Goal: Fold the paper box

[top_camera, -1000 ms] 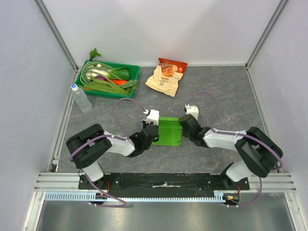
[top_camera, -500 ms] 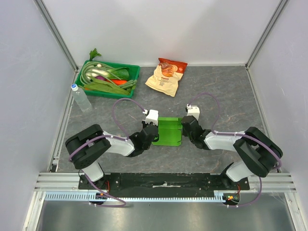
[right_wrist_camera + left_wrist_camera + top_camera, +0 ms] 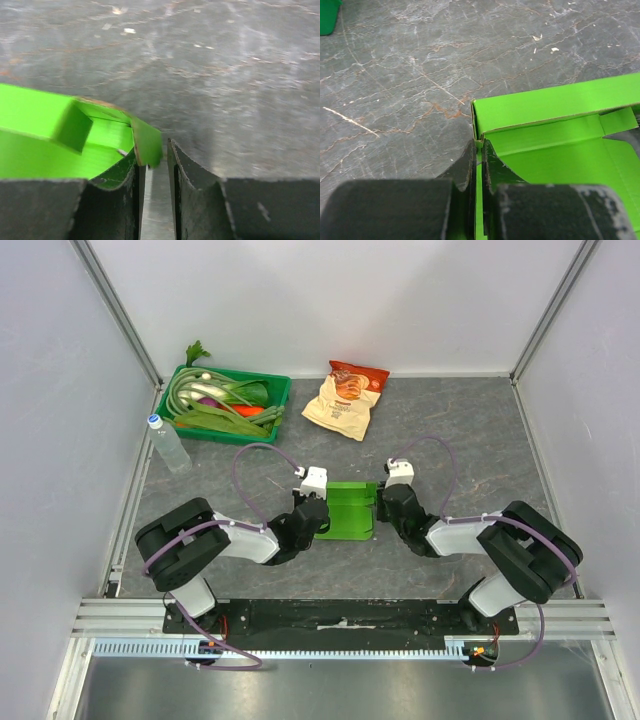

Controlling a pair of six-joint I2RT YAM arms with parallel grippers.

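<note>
This is a robotics lab test cell, not a home or shop. Plain white panel walls [image 3: 350, 300] close it in on three sides, held by bare aluminium frame profiles [image 3: 120, 315] running up the left and right of the overhead view. A slotted aluminium rail [image 3: 340, 648] and a black mounting plate [image 3: 340, 617] cross the bottom of the frame, carrying two white-and-black robot arms [image 3: 215, 540] with looping purple cables [image 3: 250, 452]. The dark stone-patterned tabletop [image 3: 480, 430] holds only a few staged props: a tray of vegetables [image 3: 281, 390], a snack bag [image 3: 345, 400], a water bottle [image 3: 167, 445] and a paper box [image 3: 348, 512].
</note>
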